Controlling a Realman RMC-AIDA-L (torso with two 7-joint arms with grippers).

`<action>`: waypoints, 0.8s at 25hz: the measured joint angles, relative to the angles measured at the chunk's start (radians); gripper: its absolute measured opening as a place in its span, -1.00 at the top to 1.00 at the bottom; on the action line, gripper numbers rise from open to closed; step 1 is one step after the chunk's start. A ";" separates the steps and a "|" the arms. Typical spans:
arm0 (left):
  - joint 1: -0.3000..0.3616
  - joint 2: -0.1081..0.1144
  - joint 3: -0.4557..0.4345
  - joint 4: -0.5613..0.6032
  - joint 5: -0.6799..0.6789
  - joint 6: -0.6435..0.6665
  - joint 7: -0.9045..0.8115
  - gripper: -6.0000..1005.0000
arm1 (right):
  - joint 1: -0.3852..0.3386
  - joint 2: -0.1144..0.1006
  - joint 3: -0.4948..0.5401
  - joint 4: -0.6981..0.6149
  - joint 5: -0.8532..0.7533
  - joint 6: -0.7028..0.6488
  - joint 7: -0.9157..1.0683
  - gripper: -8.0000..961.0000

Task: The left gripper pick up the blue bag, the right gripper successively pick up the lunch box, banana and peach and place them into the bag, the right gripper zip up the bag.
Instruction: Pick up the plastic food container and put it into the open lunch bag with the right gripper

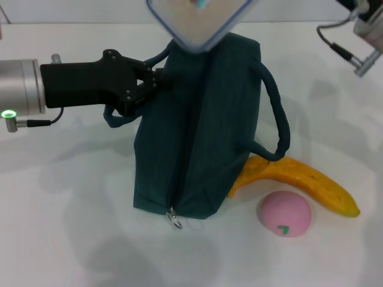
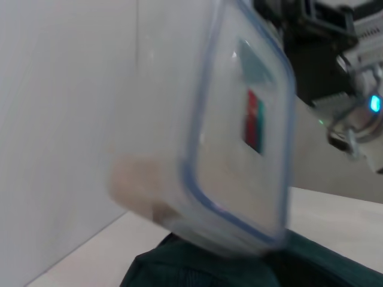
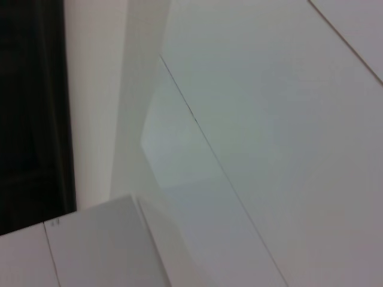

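Teal fabric: blue bag [image 1: 197, 131] mid-table, side fabric pinched by left gripper [image 1: 149, 81]. Lunch box [image 1: 200, 21] hangs above its far end; right gripper unseen. Next, judged: lower box into bag mouth. Banana [image 1: 305, 182], peach [image 1: 284, 213] wait near right edge.

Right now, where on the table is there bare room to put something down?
Bare table lies along the near edge, in front of the blue bag and left of it below the left claw. It is crowded on the right, where banana and peach sit.
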 joint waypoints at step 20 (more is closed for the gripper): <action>0.008 -0.001 -0.003 -0.012 -0.016 -0.044 0.012 0.91 | -0.184 -0.015 -0.213 -0.107 -0.105 0.093 0.112 0.54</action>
